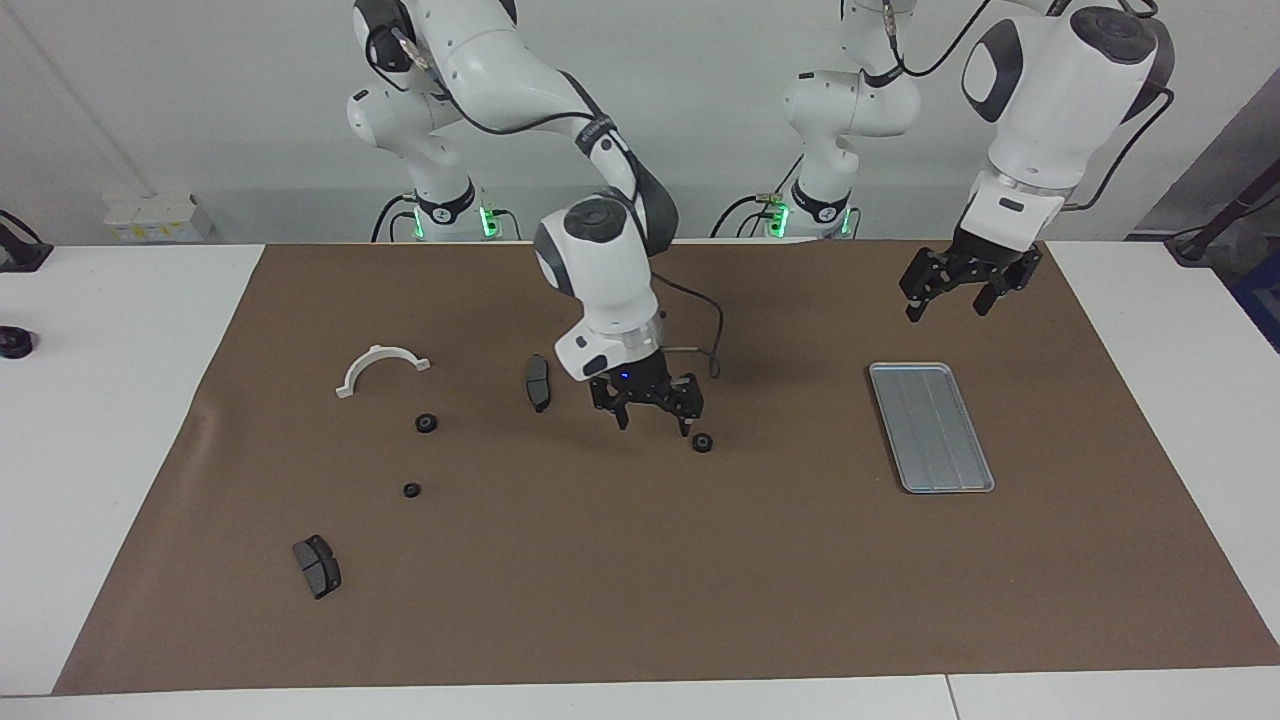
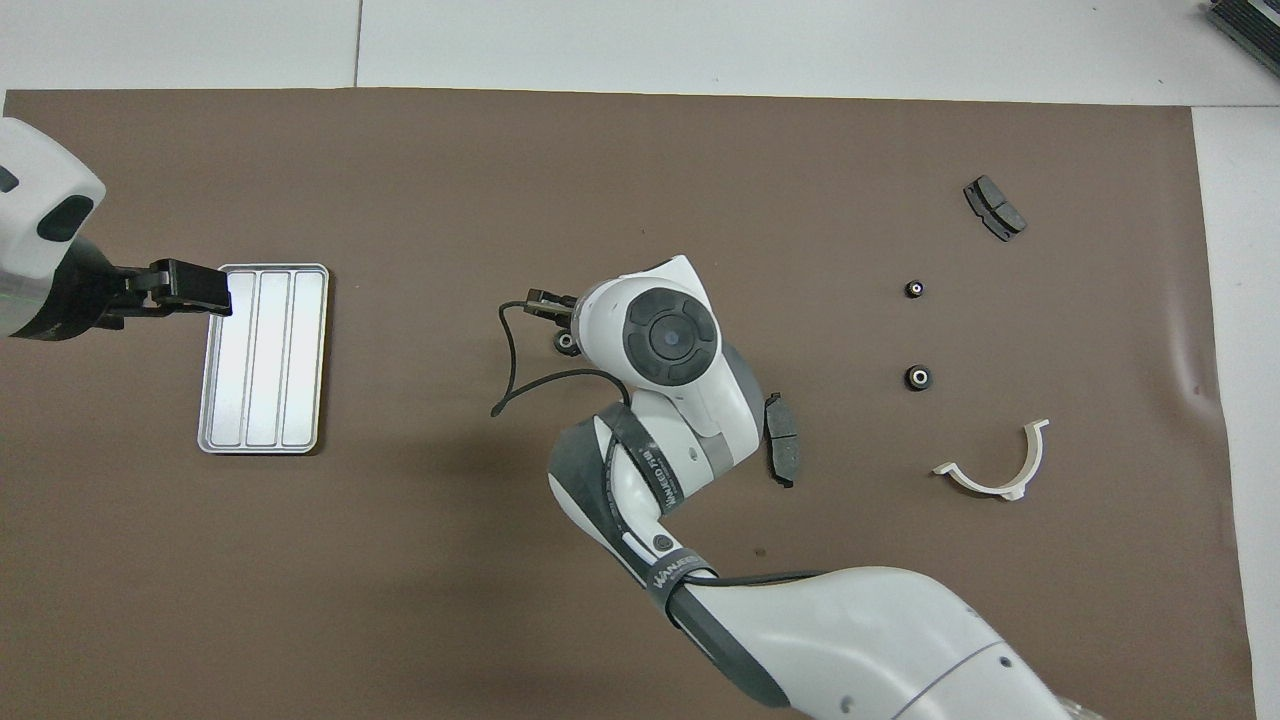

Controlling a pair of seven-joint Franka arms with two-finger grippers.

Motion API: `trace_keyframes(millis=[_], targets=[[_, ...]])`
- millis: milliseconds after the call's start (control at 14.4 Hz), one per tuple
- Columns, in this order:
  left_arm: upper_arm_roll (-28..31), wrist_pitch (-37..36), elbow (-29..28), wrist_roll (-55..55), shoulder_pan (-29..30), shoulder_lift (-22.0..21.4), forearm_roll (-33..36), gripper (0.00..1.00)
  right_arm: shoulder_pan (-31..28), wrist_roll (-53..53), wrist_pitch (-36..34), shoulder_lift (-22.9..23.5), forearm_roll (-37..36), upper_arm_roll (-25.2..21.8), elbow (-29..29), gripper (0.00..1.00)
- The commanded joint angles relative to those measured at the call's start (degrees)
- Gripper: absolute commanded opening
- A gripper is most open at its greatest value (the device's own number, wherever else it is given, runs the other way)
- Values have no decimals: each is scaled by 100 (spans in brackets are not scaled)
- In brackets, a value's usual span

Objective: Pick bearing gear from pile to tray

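Observation:
One small black bearing gear (image 1: pixel 703 442) (image 2: pixel 566 342) lies on the brown mat midway between the pile and the tray. My right gripper (image 1: pixel 654 425) hangs open well above the mat beside it, holding nothing; in the overhead view its own wrist hides it. The pile holds two more gears (image 1: pixel 426 423) (image 1: pixel 411 490), two dark pads (image 1: pixel 538 382) (image 1: pixel 317 565) and a white half-ring bracket (image 1: pixel 380 367). The silver tray (image 1: pixel 930 425) (image 2: pixel 265 358) has nothing in it. My left gripper (image 1: pixel 955 297) (image 2: pixel 195 288) is open in the air near the tray.
The brown mat (image 1: pixel 640 580) covers most of the white table. A black cable (image 2: pixel 510 370) loops from the right wrist above the mat. Small dark items (image 1: pixel 15 342) sit on the white table edge at the right arm's end.

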Motion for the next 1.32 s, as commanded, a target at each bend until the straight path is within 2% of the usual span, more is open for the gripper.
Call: trace_keyframes(millis=[0,139,209,487,626,834,1043,1113,1252], targets=[[66,3,494,-393,-391,587,89,100,-656,-1038,-715,-641,-70,82,-394,100],[66,29,670,-631,-594,896,89,100,-1192,-2205,-1094,-730,-70,91,-446,100],[66,29,741,-693,-656,1028,89,100,-1421,-2873,-1035,-774,-70,91,-612,100],[48,600,716,-851,-849,1318,80,100,-2170,-5309,-87,-1082,-70,91,-1903,100],[57,784,776,-1288,-1226,1782,80,100,-2276,-5918,230,-1073,-70,91,-2264,100],[66,1487,829,-1686,-1534,2381,80,100,-2399,-6438,652,-1073,-70,100,-2801,100],[57,2111,908,-2029,-1746,2803,72,100,-2408,-6527,663,-1117,-70,100,-2986,100],[48,2287,900,-2038,-1781,2909,63,100,-2434,-6658,645,-1134,-70,100,-3065,99],[48,2717,769,-2038,-1860,2971,45,100,-2469,-6747,714,-1205,-70,91,-3240,75]])
